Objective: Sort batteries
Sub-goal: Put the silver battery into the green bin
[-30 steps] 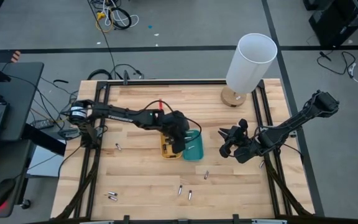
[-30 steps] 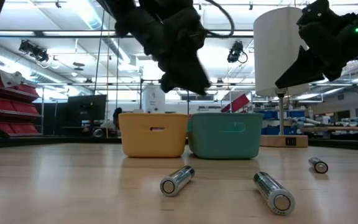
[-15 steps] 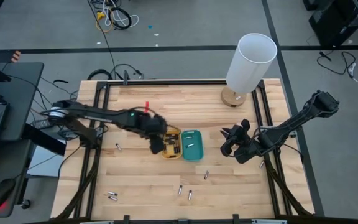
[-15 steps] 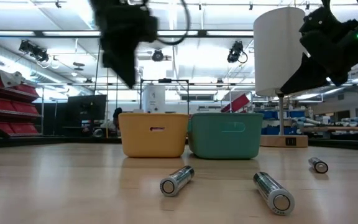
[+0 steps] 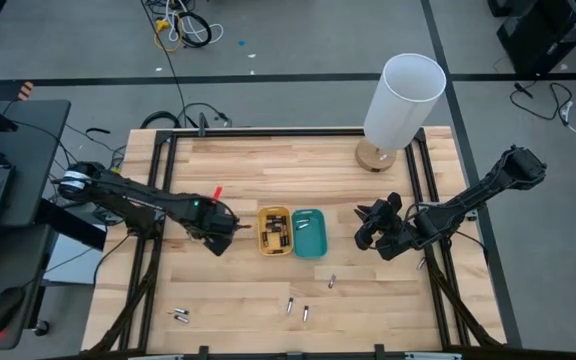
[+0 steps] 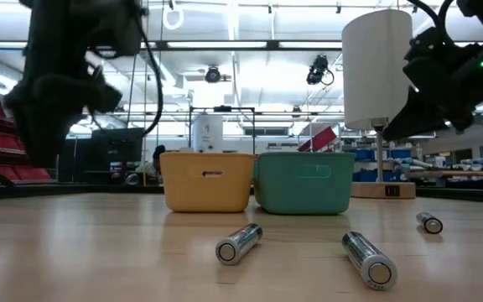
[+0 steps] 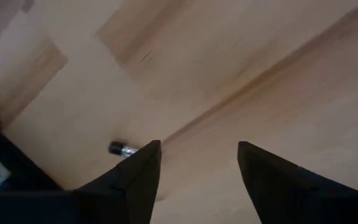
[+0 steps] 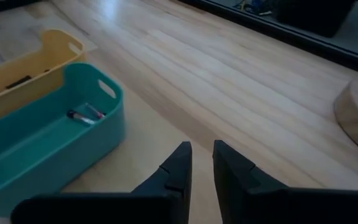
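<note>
Starting at your left: the left gripper (image 5: 220,240) hangs above bare table to the left of the yellow tray (image 5: 274,230), its fingers (image 7: 132,180) spread apart with nothing between them. In the left wrist view one small battery (image 7: 122,149) lies on the wood just beyond the finger; in the high view it shows as a lone cell (image 5: 190,236) near the table's left rail. Two more batteries (image 5: 179,316) lie together at the front left corner.

At centre, the yellow tray and the teal tray (image 5: 309,232) stand side by side, touching. The yellow one holds several dark cells; the teal one holds a few silvery ones (image 8: 82,116). In front of the trays you have three loose cells: a pair (image 5: 297,308) near the front edge and a single (image 5: 332,281) closer to the teal tray.

On your right, the right gripper (image 5: 372,226) waits above the table just right of the teal tray, its fingers (image 8: 174,167) drawn close with only a narrow gap and nothing held. Behind it, a white lamp (image 5: 402,100) stands on a round wooden base at the back right.
</note>
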{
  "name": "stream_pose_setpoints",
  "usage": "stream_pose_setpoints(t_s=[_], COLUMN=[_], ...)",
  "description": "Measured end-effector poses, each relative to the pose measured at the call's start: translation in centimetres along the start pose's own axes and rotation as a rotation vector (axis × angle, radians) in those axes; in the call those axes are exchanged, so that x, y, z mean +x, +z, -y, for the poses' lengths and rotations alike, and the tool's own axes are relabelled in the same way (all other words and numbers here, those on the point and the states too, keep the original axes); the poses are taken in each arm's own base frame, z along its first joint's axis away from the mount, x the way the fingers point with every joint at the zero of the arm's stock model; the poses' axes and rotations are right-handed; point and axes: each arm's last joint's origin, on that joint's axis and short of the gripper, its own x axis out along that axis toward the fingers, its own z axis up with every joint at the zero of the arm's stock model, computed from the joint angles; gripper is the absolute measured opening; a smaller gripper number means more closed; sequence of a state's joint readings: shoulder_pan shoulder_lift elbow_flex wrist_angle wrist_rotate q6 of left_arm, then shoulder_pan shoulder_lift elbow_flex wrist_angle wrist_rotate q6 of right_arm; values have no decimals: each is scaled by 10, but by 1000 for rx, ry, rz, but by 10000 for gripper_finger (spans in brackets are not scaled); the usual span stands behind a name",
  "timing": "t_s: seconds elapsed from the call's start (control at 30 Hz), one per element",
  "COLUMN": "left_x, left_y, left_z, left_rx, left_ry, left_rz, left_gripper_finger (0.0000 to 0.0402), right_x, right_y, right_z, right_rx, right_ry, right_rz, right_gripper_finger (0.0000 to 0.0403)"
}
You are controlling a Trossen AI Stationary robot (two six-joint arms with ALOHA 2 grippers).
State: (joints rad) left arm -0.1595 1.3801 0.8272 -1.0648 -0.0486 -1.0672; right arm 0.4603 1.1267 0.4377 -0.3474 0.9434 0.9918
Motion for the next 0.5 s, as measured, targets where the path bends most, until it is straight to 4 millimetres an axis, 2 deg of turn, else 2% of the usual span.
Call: stream_pose_setpoints(t_s=[0.13,0.5], left_x=[11,28], left_y=[-6,-27], left_z=[-6,-15], left_rx=[116,706], left_ry=[32,123], left_rz=[-34,-108], left_gripper_finger=[245,242], right_x=[0,0], right_y=[1,1], right_z=[-1,-1], right_rx=[-11,-11], right_ry=[9,12], right_rz=[1,1], right_gripper_finger=[53,49])
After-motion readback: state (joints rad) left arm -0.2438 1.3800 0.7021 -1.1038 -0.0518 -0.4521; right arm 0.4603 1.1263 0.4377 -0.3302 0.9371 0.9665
